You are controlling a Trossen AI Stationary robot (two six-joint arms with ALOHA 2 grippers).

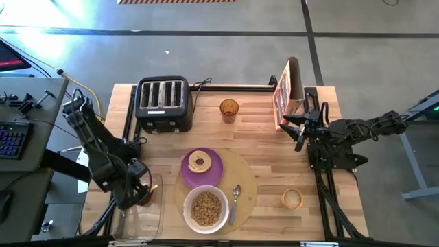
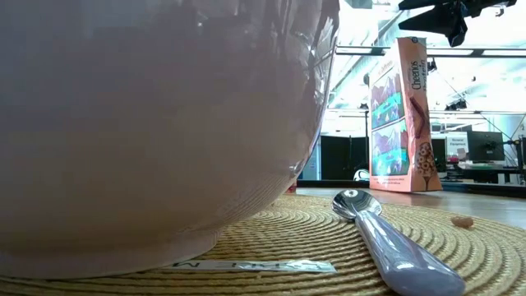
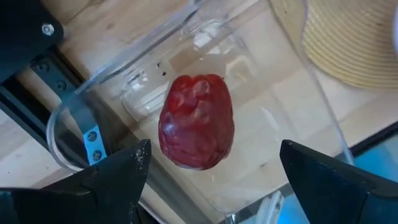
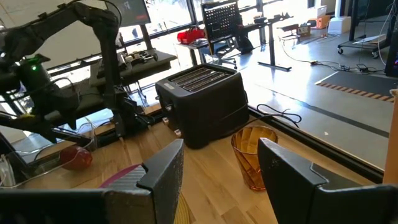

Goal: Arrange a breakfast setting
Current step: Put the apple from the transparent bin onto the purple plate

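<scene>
The round tan placemat (image 1: 241, 171) lies at the table's near middle. On it stand the purple plate (image 1: 214, 171) with the bagel ring (image 1: 199, 162), the white bowl (image 1: 206, 209) of brown cereal and the metal spoon (image 1: 234, 201). The dark red food piece (image 3: 196, 121) lies on the floor of the clear container (image 1: 140, 218) at the near left. My left gripper (image 1: 143, 194) hangs open above it, its fingers (image 3: 124, 171) wide on either side, apart from it. My right gripper (image 1: 293, 128) is open and empty in the air beside the cereal box (image 1: 288, 92).
The black toaster (image 1: 163, 103) stands at the far left and an amber cup (image 1: 229, 110) to its right. A small cup (image 1: 292, 199) stands near right of the placemat. Black frame rails run along the table's left, right and far edges.
</scene>
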